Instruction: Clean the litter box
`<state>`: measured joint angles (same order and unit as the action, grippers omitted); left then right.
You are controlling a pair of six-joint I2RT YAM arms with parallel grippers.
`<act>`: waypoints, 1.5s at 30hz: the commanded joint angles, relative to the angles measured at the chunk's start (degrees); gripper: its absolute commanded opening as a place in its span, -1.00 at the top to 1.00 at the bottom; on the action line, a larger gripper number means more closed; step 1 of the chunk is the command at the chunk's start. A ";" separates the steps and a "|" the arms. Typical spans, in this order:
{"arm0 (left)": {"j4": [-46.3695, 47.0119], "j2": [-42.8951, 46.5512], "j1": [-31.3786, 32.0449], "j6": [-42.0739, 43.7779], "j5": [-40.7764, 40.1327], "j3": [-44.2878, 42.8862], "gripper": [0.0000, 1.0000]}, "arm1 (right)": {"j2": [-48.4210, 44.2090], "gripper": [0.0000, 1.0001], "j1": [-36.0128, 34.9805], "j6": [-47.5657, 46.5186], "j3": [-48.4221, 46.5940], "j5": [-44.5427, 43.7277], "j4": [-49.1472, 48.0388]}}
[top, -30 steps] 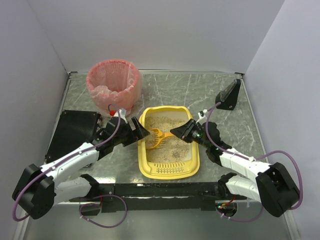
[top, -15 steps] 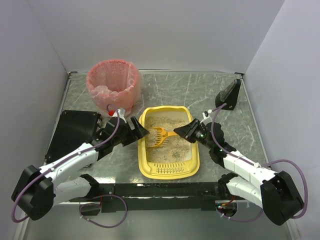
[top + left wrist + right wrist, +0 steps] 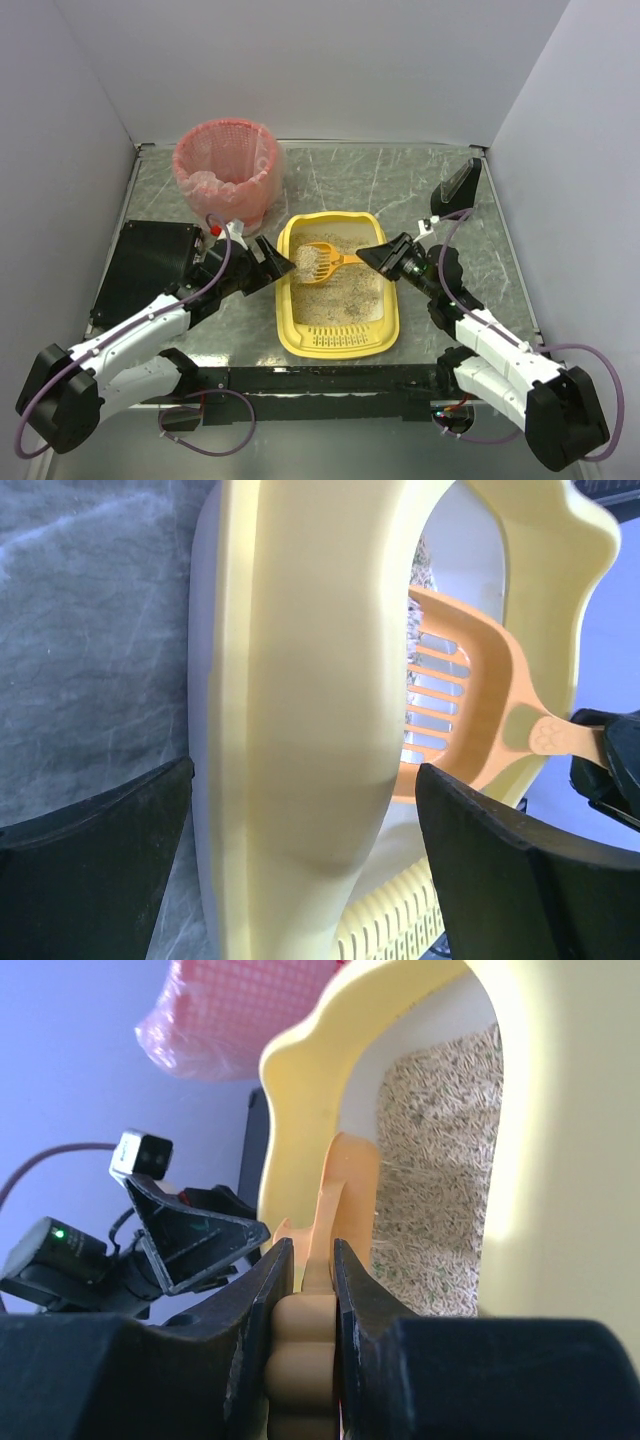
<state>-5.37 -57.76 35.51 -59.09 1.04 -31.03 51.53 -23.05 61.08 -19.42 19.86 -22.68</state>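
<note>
Grey marbled table (image 3: 330, 165) lies between pale walls, with both arms bolted at its near edge. Nearest to them is the slotted lip of the litter box (image 3: 338, 342), a shallow yellow tray standing at mid-table with its long side running away from the arms and beige litter spread across its floor.

At the tray's left rim is the left gripper (image 3: 272, 262). Its fingers (image 3: 90, 865) are spread wide with the rim between them, and I cannot tell whether they press on it.

From the right, the right gripper (image 3: 377, 258) is clamped on the handle of the orange scoop (image 3: 318, 260). The right wrist view shows both pads tight against that handle. The scoop's slotted bowl is over the tray's far left part and appears lifted off the litter bed, with a heap of litter in it.

Beyond the tray's far left corner, well apart from the scoop, stands the pink-lined basket (image 3: 226, 165). What it holds cannot be made out. A black box (image 3: 150, 258) lies at the left, and a small black stand (image 3: 460, 188) is at the far right.

By my reading the job is partway through. One scoopful is raised but not yet sifted clear or carried to the basket. Much litter is left to work through, and no clumps are plain to see from above.
</note>
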 commanded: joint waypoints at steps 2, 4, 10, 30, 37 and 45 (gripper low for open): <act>1.67 1.68 0.18 -0.24 -2.36 0.00 -0.94 | -4.85 1.00 3.96 0.97 0.34 2.02 -1.93; 1.94 1.68 0.18 -0.41 -2.01 0.26 -0.94 | -5.91 1.00 5.55 2.37 1.66 4.74 -3.60; 1.94 0.98 0.09 0.11 -1.74 -0.26 -0.94 | -10.30 1.00 10.91 6.85 4.82 11.67 -7.81; 5.01 -0.86 -0.26 0.73 -0.51 0.35 -0.94 | 5.24 1.00 27.53 34.86 15.63 31.21 -54.61; 7.83 -2.45 -0.44 0.64 0.90 0.53 -0.94 | 7.02 1.00 27.62 33.67 14.24 34.02 -51.71; 7.04 0.10 -0.61 1.17 -0.42 1.06 -0.94 | -9.32 1.00 27.53 13.92 8.10 30.15 -15.68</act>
<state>-0.23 -59.70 35.22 -59.16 0.78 -30.41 48.93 4.73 86.74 -5.50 52.36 -54.41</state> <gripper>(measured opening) 0.969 0.273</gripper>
